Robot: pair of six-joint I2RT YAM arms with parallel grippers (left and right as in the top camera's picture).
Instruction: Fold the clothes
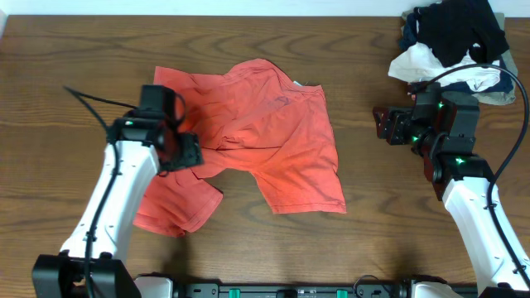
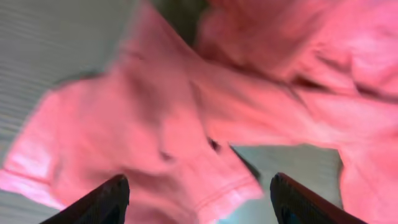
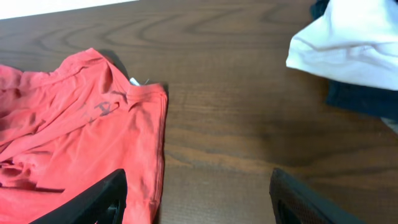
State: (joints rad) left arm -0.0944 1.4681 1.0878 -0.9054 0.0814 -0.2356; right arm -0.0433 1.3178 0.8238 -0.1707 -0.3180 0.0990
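Coral-red cotton short-sleeved T-shirt (image 1: 273, 141) lies rumpled across the centre of the overhead frame on the dark wooden table (image 1: 66, 66). The left gripper (image 2: 199, 186) hangs over the shirt's left half, jaws apart and holding nothing. The right gripper (image 3: 198, 186) sits at the right of the frame, off the cloth, also apart and empty. I judge the shirt needs flattening first: pinch a single layer at a hem or sleeve edge and draw it outward.

Overhead: straight down, far, whole table (image 1: 373, 207). Wrist views: low, oblique, near; all share T-shirt (image 1: 281, 157).
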